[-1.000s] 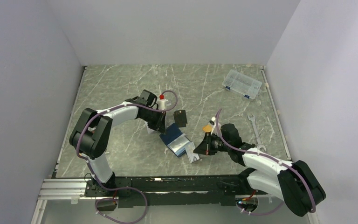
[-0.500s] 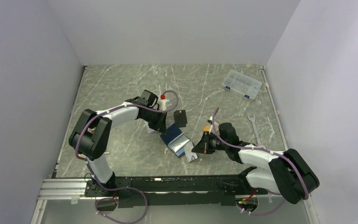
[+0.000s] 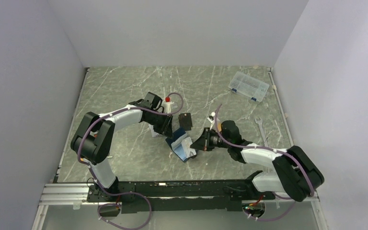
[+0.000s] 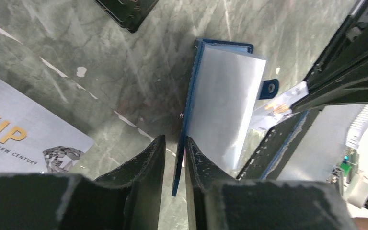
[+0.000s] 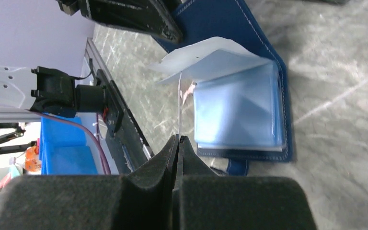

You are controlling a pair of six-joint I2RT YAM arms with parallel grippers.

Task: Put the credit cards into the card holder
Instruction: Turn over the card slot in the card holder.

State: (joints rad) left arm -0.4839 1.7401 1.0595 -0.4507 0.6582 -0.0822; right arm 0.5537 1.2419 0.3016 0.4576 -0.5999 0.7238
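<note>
Navy-blue leather-like folding card holder (image 3: 181, 145) lies open on the grey marbled counter (image 3: 124, 96), centre of the top view, between the two arms. Left jaws sit at its upper-left side. In the left wrist view they are at bottom centre, narrowly parted, with the holder's navy cover edge between them. A sliver of counter shows beside one finger, so they are not clamped on it. The holder's pale silvery inside faces up, with the snap tab at its right edge.

Right jaws are pressed together on a thin white plastic credit card (image 5: 178, 103). It shows edge-on in the right wrist view, upright over the holder's light-blue clear sleeves. Whether the card's far edge touches a sleeve can't be told. One pale sleeve flap is lifted, upper centre of that view.

Silver-white credit card with gold "VIP" lettering (image 4: 19, 139) lies flat on the counter, lower left of the left wrist view, beside the left jaws and apart from the holder.

Flat black rectangle (image 3: 186, 120) sits just above the holder in the top view. White fitting with red top is on the left arm's wrist. Clear plastic compartment box (image 3: 249, 85) is upper right and a silver wrench (image 3: 261, 129) is at right, both well apart from the holder.
</note>
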